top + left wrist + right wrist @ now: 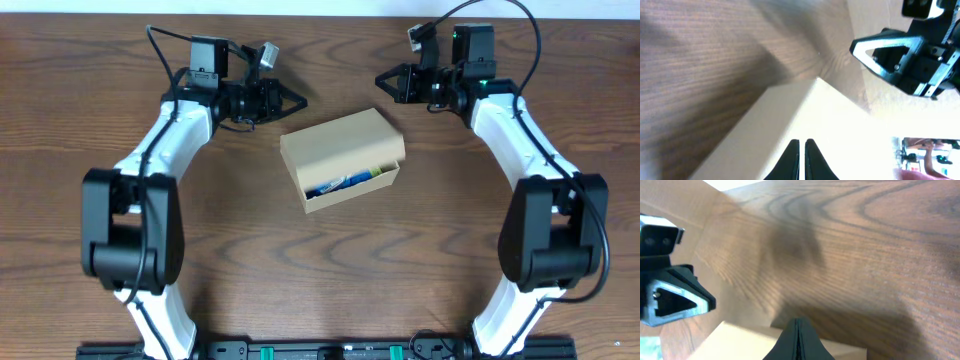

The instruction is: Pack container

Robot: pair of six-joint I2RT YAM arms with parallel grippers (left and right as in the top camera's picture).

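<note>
Resting on wood table, tan cardboard container, flap ajar, pens inside

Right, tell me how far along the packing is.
Done: blue and green items, probably pens, lie inside the container. In hand: nothing. The left gripper and right gripper are both shut and empty, apart from the box on its far side. Left: a gap on the box's near side shows the contents, so the flap looks not fully closed.
</note>
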